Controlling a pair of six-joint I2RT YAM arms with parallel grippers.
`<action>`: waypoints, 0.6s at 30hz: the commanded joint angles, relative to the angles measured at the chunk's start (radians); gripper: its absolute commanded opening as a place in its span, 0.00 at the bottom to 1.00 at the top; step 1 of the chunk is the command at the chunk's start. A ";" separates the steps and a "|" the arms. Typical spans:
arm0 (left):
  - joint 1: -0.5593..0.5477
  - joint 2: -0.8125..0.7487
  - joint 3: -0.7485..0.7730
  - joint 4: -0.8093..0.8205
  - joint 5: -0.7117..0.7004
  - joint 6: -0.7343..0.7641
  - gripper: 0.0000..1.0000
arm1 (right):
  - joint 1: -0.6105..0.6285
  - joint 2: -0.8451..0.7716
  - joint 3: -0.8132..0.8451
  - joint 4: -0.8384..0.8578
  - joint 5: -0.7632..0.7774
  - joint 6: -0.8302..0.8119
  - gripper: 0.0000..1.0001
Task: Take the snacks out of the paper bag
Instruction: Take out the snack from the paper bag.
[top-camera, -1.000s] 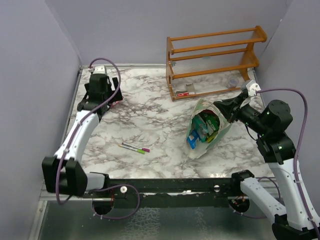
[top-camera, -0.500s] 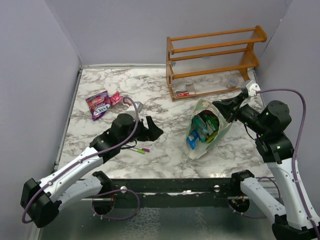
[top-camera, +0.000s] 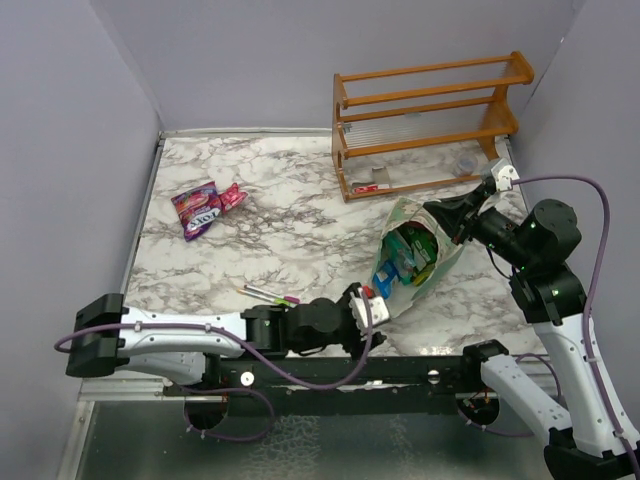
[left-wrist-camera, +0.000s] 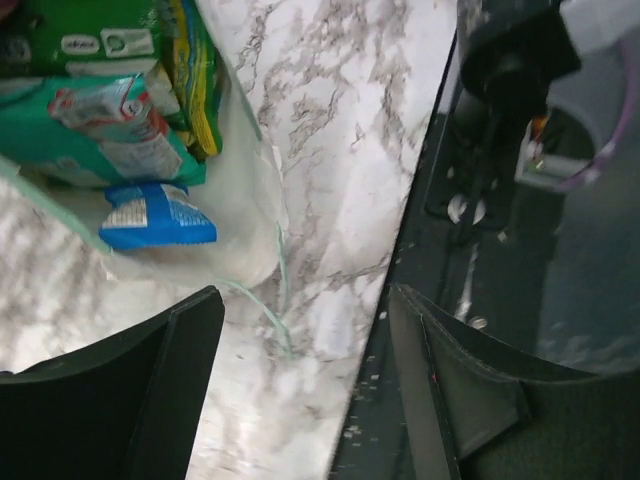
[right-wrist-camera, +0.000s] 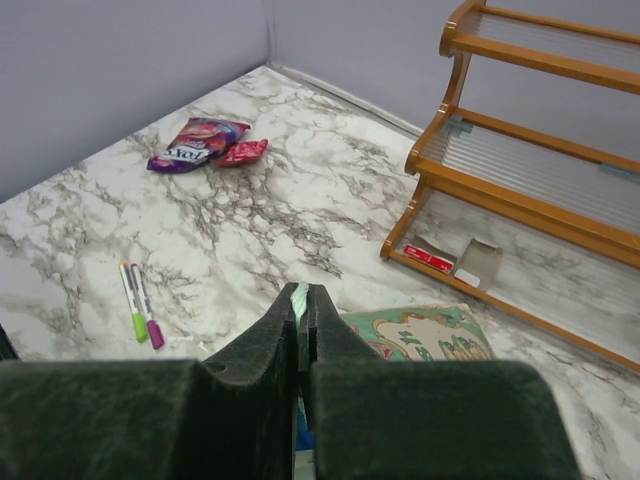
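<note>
Left hand (top-camera: 366, 303) is at the mouth of the paper bag (top-camera: 447, 258), fingers spread wide with nothing between them. Right hand (right-wrist-camera: 303, 305) is clamped on the bag's upper lip, pinning it.

Advice for this grab:
- Go for the blue packet (left-wrist-camera: 155, 215). It lies nearest the lip and looks like the easiest pick.
- Come in low along the surface (top-camera: 300, 230) and close on the packet's free edge, not its middle.
- Watch the thin cord (left-wrist-camera: 283, 290) trailing off the lip. I'd expect it to snag a finger.
- Don't pinch the cream inner wall together with the packet, or the whole bag will likely drag.
- Pull straight out of the mouth. The right hand's pinch should take the load.

Contents:
- The bag lies on its side, right of centre, mouth toward the near edge. The blue packet is in front, the teal packet (left-wrist-camera: 95, 125) behind it, and the green packet (left-wrist-camera: 95, 40) and yellow-green packet (left-wrist-camera: 195, 70) deeper in.
- Already out are the purple packet (top-camera: 196, 207) and pink packet (top-camera: 231, 197), side by side at far left.
- The rack (top-camera: 430, 110) holds a red-and-white item (top-camera: 365, 187) on its bottom shelf. Leave that alone.
</note>
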 joint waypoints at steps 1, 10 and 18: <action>-0.017 0.088 0.078 -0.024 0.082 0.488 0.70 | 0.003 -0.016 0.031 0.065 -0.015 0.000 0.01; -0.018 0.292 0.221 -0.196 0.001 0.983 0.52 | 0.003 -0.029 0.035 0.061 -0.013 -0.002 0.01; 0.058 0.480 0.378 -0.271 -0.056 1.113 0.59 | 0.003 -0.046 0.038 0.055 -0.011 -0.006 0.01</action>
